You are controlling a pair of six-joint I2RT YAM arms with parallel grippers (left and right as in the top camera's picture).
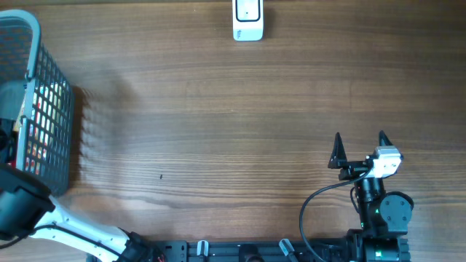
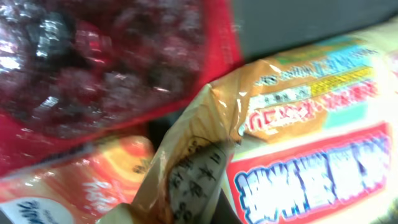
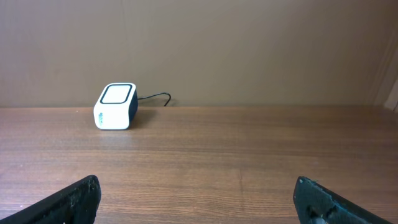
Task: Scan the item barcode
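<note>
grey mesh basket point(image 1: 52, 116) holds red and orange snack packets point(image 2: 311, 124) — left gripper closed, right gripper point(image 1: 359, 148) spread open.

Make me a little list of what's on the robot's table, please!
Scanner: white barcode scanner, far side of table, untouched
Basket: grey mesh basket, left edge
Packets: red packet beside orange packet
Left gripper: shut, itself unseen, close over the packets
Right gripper: open, empty, near side
</note>
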